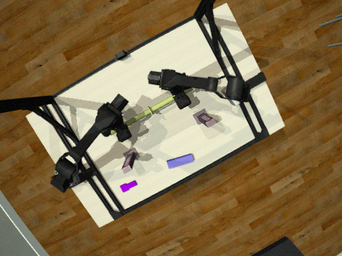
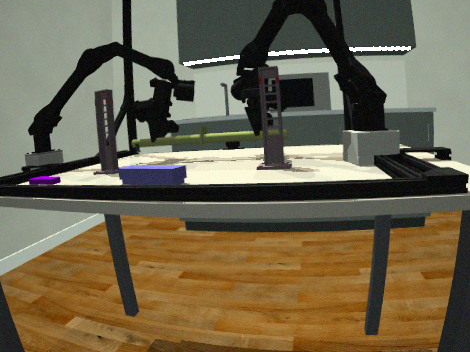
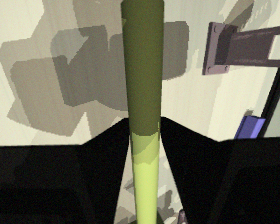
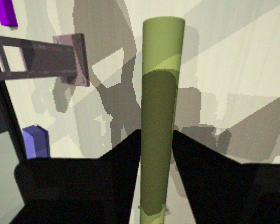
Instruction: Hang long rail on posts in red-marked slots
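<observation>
Left pincer [image 1: 178, 95] [image 2: 257, 132] [image 3: 145, 122] clamps the raised rail [image 1: 160, 106] [image 2: 215, 137] [image 3: 145, 75] [image 4: 160, 100]; right pincer [image 1: 118, 128] [image 2: 154, 138] [image 4: 157, 135] does too.

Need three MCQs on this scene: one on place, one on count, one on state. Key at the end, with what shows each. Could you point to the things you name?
1. In the top view, the purple piece [image 1: 128, 186] [image 2: 45, 180] [image 4: 7, 12] lies:
A) right of the blue block [image 1: 180, 161] [image 2: 152, 174] [image 3: 250, 127] [image 4: 36, 142]
B) left of it
C) on top of it

2. How many posts [image 1: 127, 166] [image 2: 99, 141] [image 3: 218, 50] [image 4: 80, 60] stand on the table?
A) one
B) three
C) two

3. The rail [image 1: 161, 105] [image 2: 225, 137] [image 3: 145, 75] [image 4: 161, 100] is:
A) held by the left gripper [image 1: 178, 95] [image 2: 259, 132] [image 3: 144, 122] and right gripper [image 1: 118, 126] [image 2: 155, 138] [image 4: 156, 134]
B) hanging on the posts alone
C) held by the left gripper alone

Key:
1 B: the top view shows it left of and below the block.
2 C: the top and exterior views both show two.
3 A: each wrist view shows it between closed-in fingers.
</observation>
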Available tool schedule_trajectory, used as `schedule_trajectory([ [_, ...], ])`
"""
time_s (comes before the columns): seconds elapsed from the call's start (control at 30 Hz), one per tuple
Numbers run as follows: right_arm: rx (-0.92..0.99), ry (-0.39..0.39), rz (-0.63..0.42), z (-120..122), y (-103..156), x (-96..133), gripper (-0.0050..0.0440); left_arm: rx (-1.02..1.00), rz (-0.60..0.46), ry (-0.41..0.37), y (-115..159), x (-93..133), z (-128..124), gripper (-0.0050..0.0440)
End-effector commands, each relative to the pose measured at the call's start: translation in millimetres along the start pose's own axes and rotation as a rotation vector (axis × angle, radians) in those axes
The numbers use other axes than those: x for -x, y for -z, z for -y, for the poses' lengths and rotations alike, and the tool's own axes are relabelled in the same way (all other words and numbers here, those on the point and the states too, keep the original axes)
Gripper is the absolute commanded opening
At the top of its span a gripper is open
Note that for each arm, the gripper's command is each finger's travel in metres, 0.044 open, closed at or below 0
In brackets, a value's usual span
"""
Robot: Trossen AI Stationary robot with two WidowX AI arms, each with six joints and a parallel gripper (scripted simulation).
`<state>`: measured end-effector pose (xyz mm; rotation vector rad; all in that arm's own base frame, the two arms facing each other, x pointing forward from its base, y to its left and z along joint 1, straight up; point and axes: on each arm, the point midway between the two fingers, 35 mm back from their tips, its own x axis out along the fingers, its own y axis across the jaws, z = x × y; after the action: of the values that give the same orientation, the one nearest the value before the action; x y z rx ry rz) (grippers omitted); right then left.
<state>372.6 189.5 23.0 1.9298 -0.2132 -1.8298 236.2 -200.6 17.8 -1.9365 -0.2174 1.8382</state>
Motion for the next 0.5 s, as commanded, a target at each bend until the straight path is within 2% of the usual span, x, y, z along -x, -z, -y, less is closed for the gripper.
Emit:
schedule_trajectory([
  [0.0,0.001,-0.019,0.002,0.3,0.6,0.4,0.0,-0.005,0.001,0.025,0.0,0.0,0.0,0.0],
  [0.33,-0.001,-0.153,0.003,4.8,0.3,0.5,0.0,-0.002,0.002,0.158,-0.4,0.3,-4.2,0.0],
  [0.47,-0.001,-0.162,0.003,5.1,0.3,0.6,0.0,-0.002,0.001,0.168,-0.4,0.4,-4.5,0.0],
])
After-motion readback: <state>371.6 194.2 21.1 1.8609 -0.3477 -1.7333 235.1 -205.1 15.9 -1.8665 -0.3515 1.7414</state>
